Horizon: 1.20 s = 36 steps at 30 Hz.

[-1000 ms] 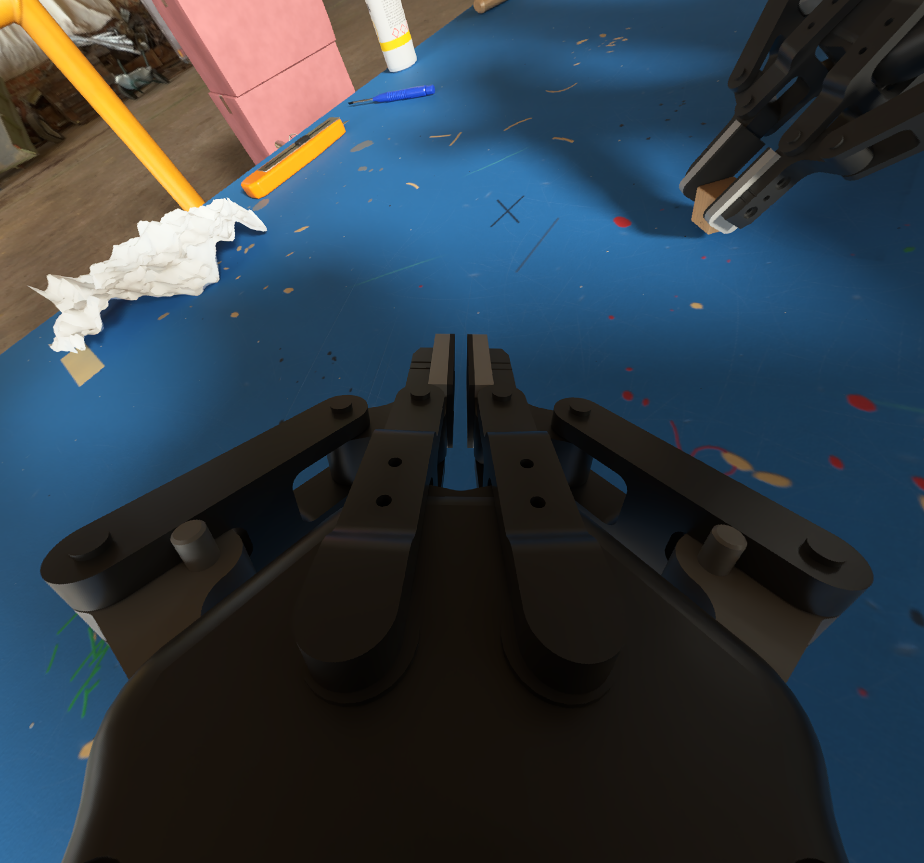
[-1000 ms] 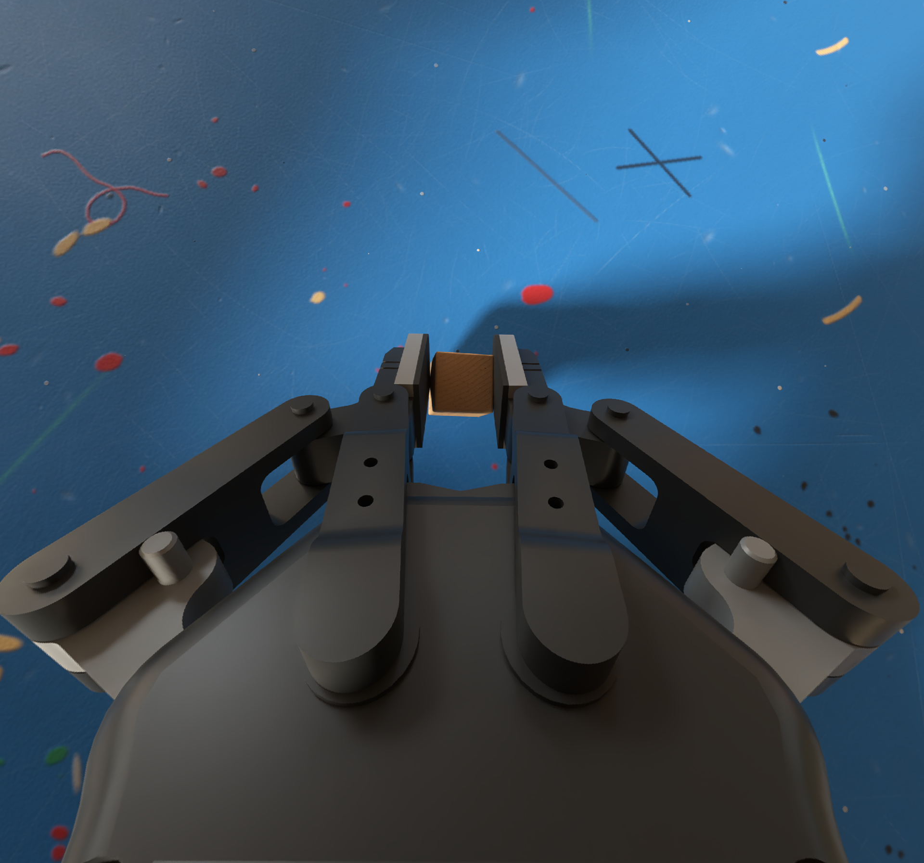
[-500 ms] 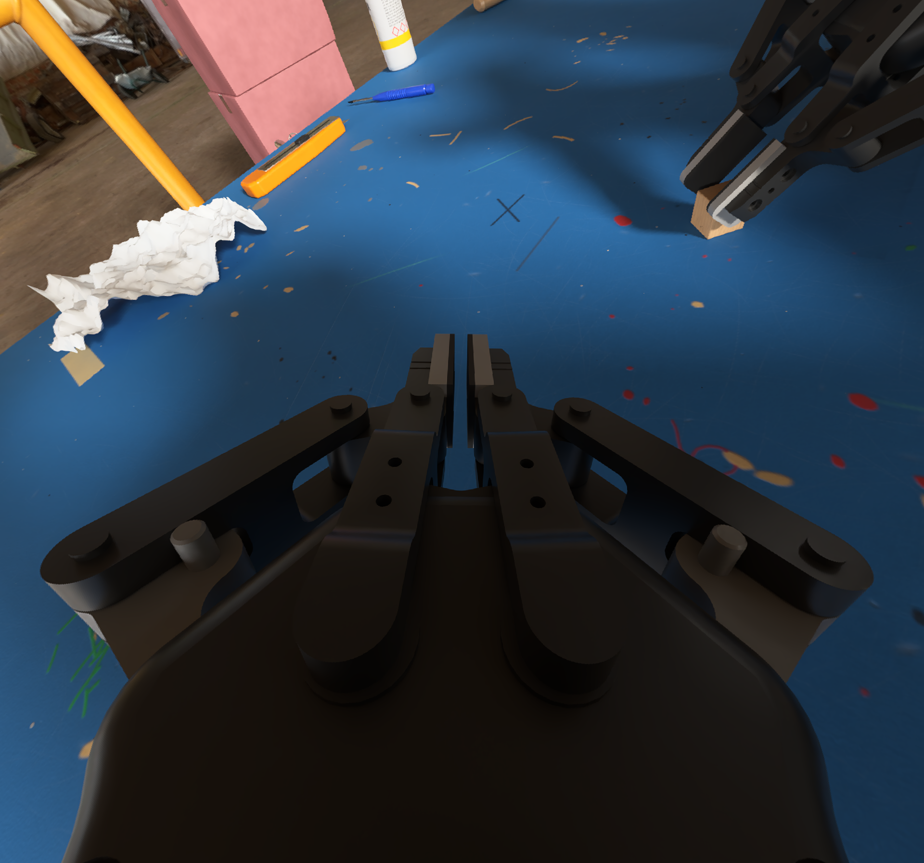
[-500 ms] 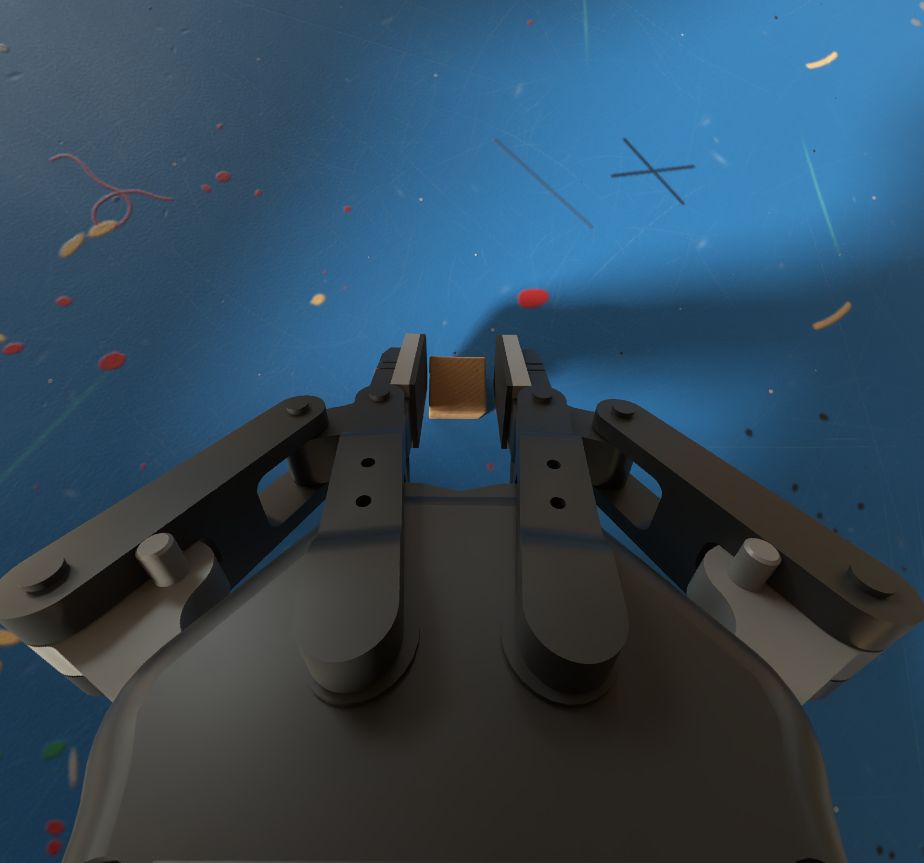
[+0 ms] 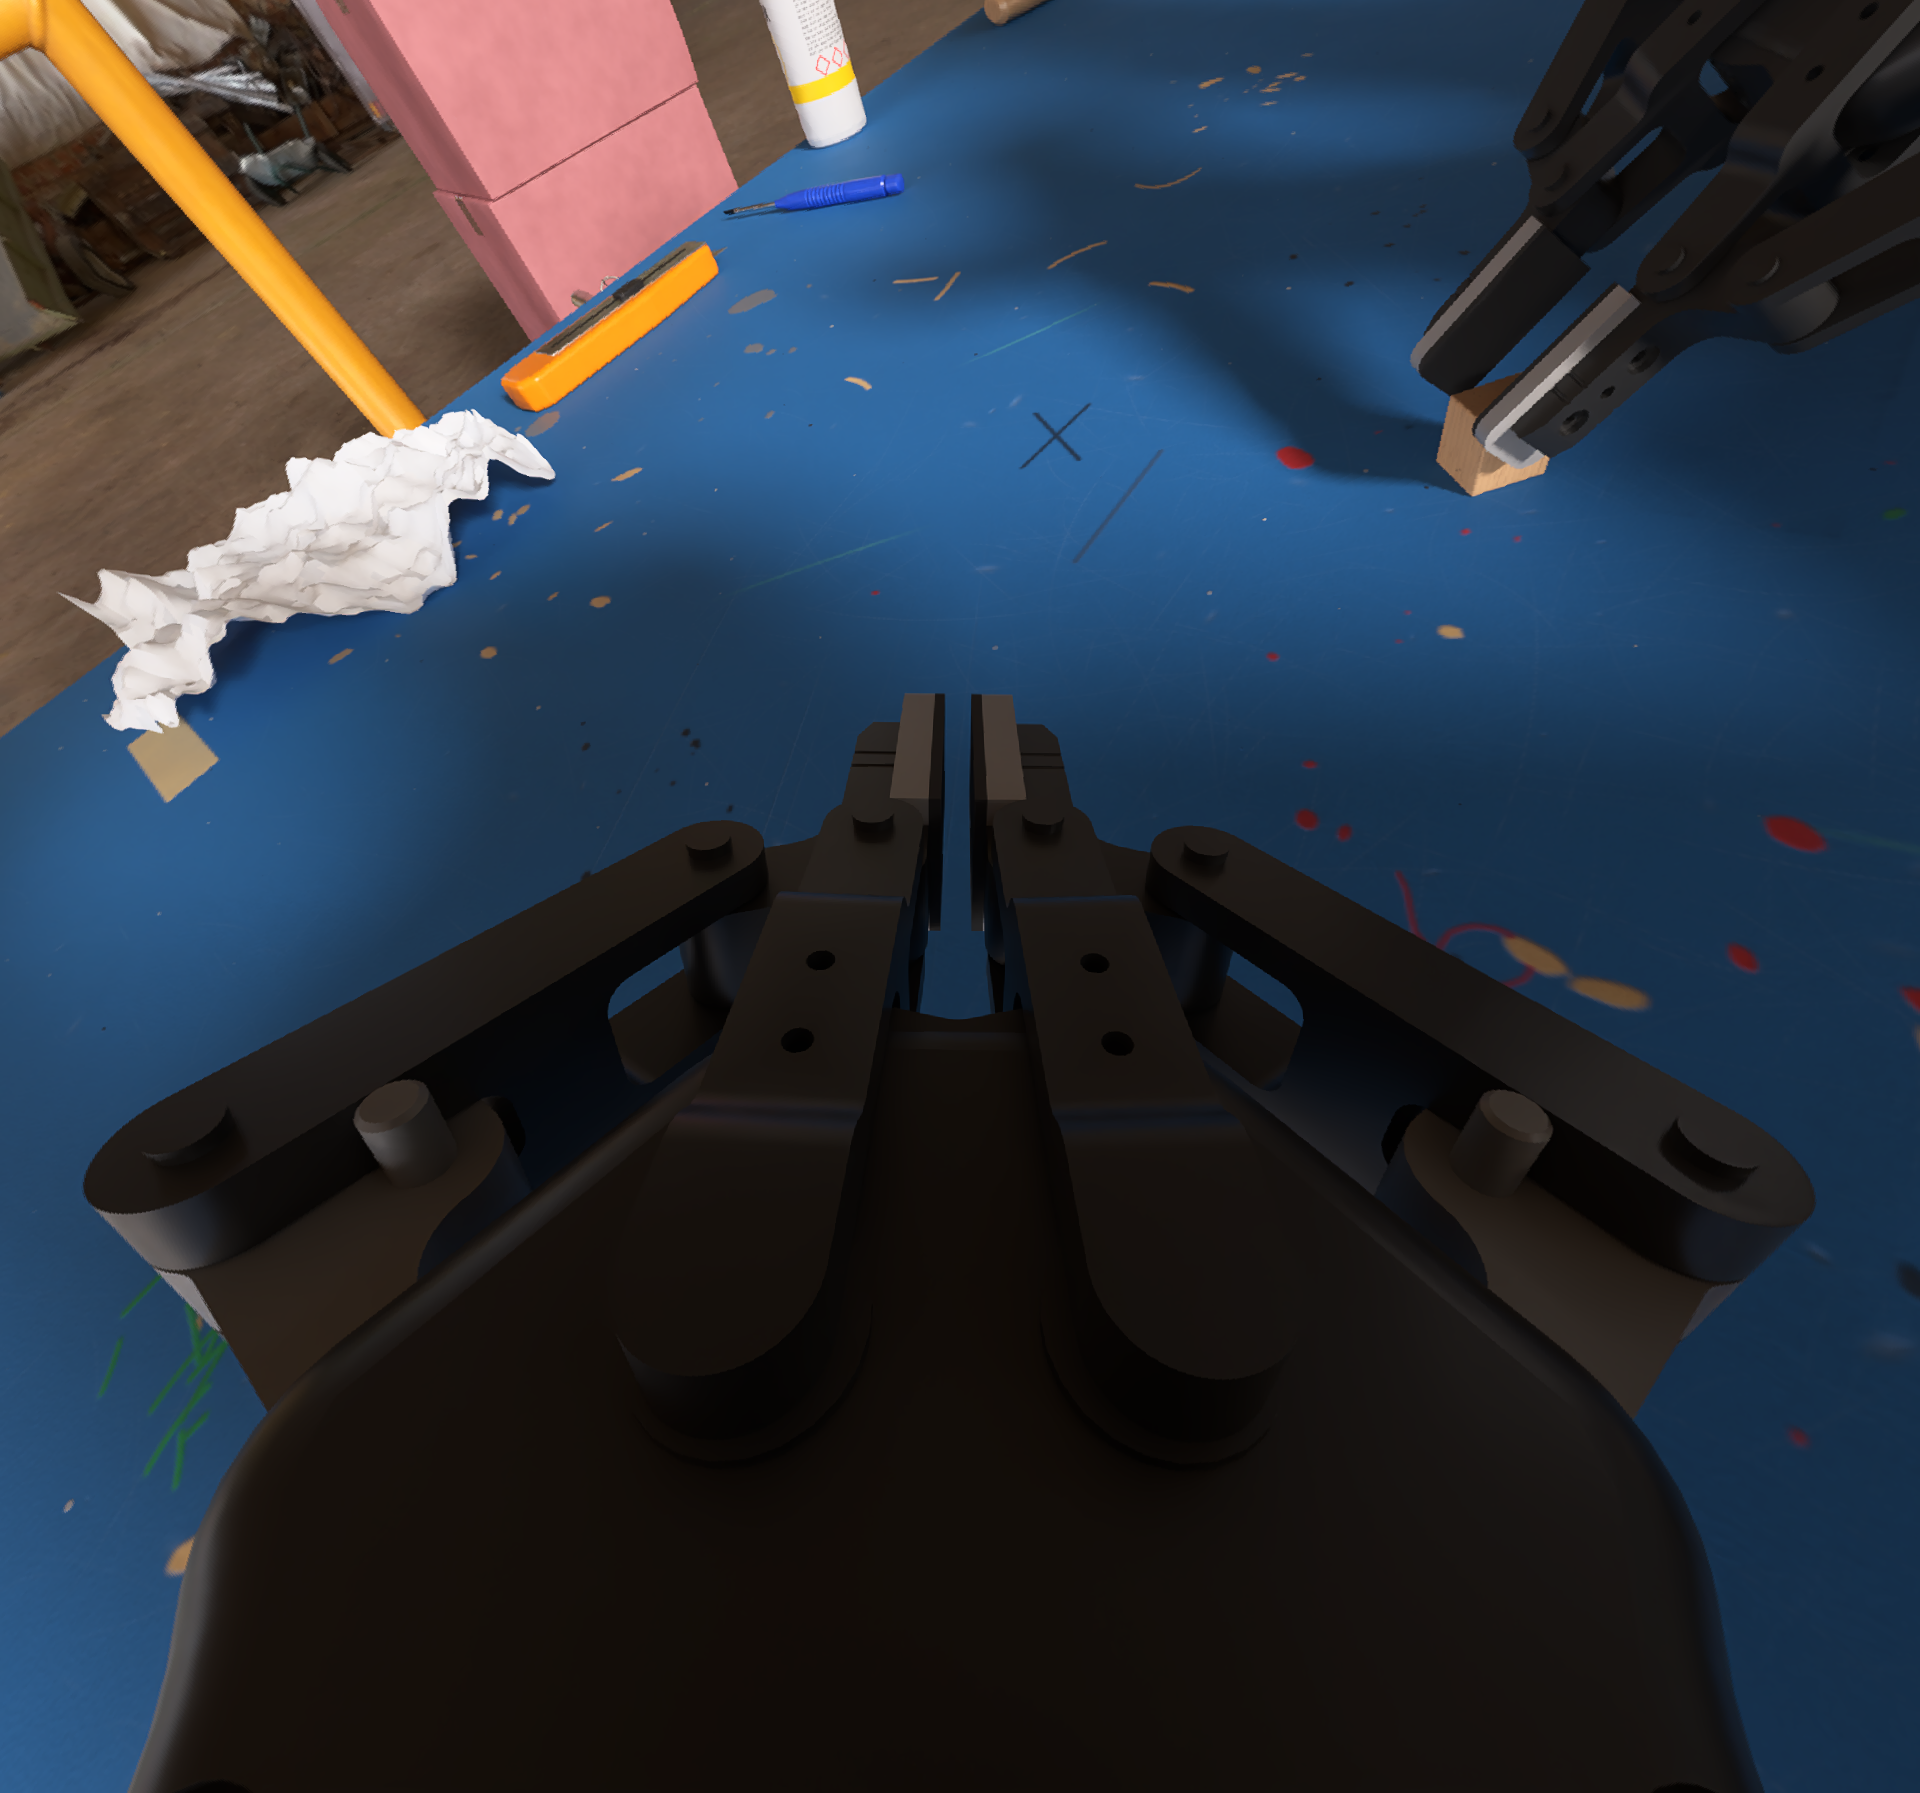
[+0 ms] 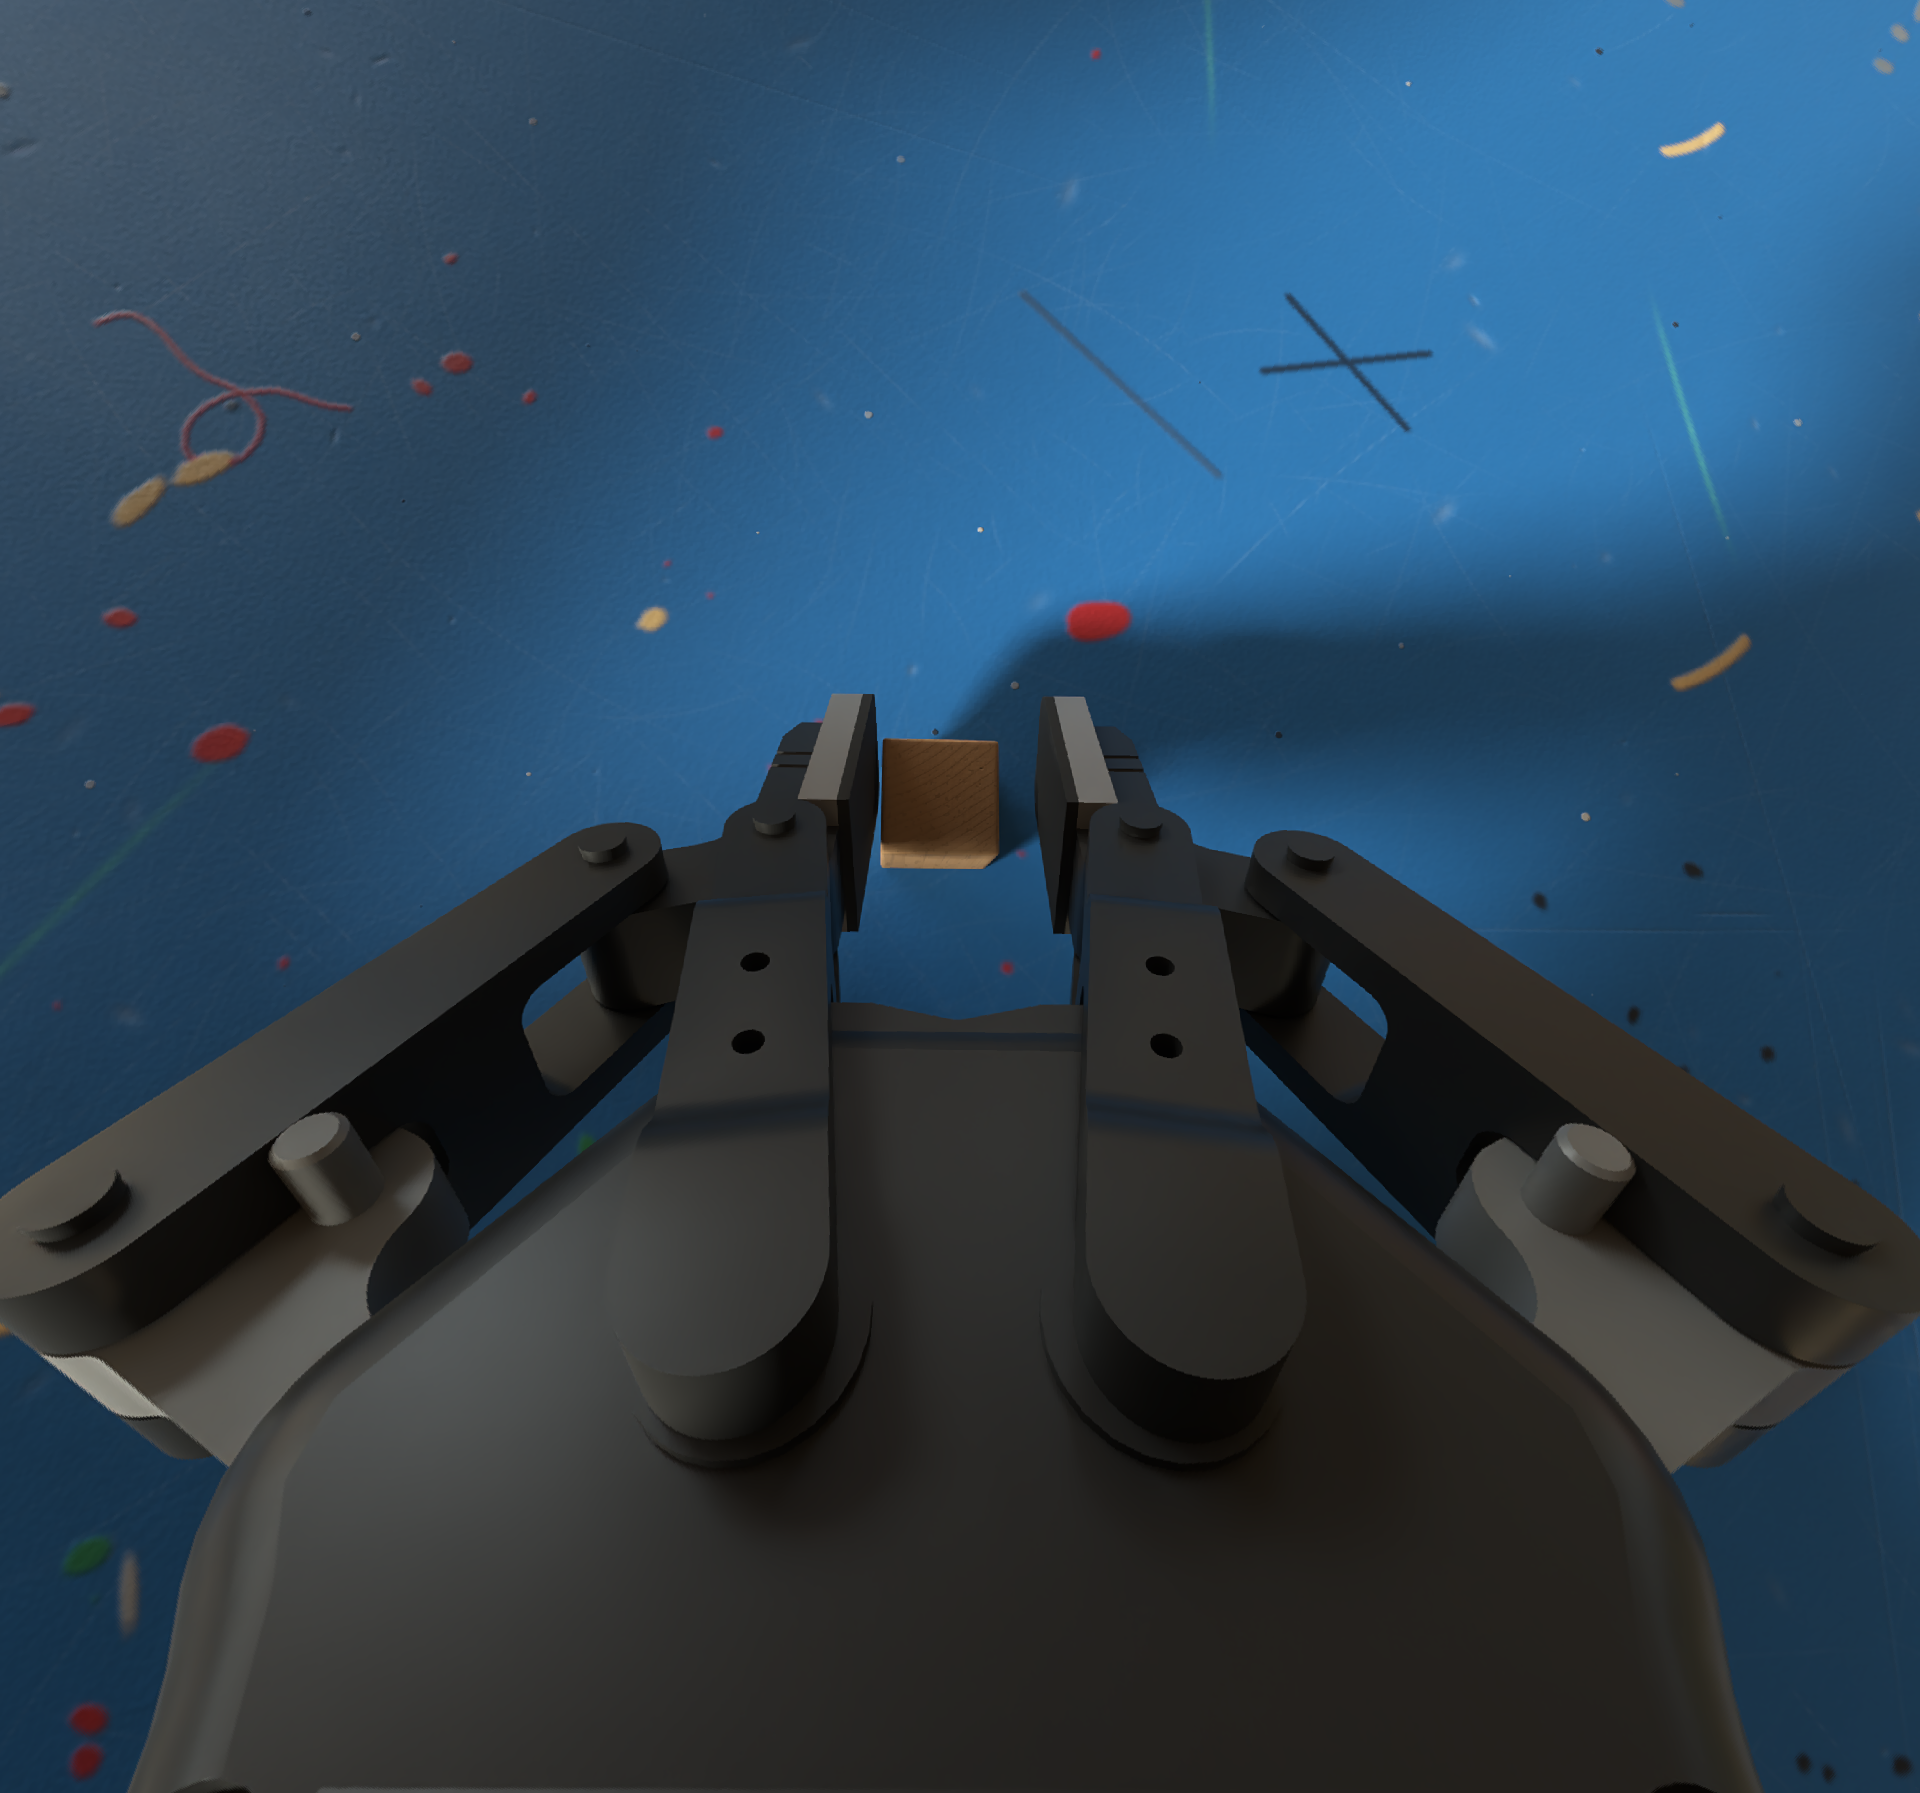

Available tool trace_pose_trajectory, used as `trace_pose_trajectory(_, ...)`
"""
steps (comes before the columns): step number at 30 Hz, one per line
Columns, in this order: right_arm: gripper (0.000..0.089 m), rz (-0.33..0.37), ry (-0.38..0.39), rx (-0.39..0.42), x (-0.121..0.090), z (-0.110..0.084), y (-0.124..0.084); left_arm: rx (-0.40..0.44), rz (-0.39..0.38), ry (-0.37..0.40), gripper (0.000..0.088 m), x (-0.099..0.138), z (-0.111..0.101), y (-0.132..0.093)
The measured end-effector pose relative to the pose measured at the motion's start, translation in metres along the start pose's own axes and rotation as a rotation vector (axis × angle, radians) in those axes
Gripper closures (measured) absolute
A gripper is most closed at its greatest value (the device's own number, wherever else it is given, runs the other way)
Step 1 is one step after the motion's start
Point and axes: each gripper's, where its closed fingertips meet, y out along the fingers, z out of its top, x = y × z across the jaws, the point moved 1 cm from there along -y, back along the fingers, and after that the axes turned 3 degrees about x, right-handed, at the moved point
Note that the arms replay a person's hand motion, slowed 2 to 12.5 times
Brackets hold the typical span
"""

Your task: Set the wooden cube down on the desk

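On the blue counter [image 6: 1455, 133] sits the cube [image 6: 938, 801], flat on its base between the parted fingers of the right hand [image 6: 954, 787], which flank it with gaps and grip nothing. It looks light, stiff and dry-grained, best pinched across two opposite flat faces. The left hand [image 5: 957, 746], well apart, is nearly closed and empty.
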Motion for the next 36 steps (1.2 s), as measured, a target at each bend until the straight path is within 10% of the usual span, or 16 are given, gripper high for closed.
trace_pose_trajectory(21,0.0603,-0.009,-0.01,0.014,0.001,0.002,0.0,0.0,0.002,0.001,0.0838,0.0,0.0,0.0)
trace_pose_trajectory(36,0.0609,-0.061,-0.037,0.196,0.009,0.034,-0.02,0.018,0.015,-0.036,0.0841,-0.005,0.002,-0.002)
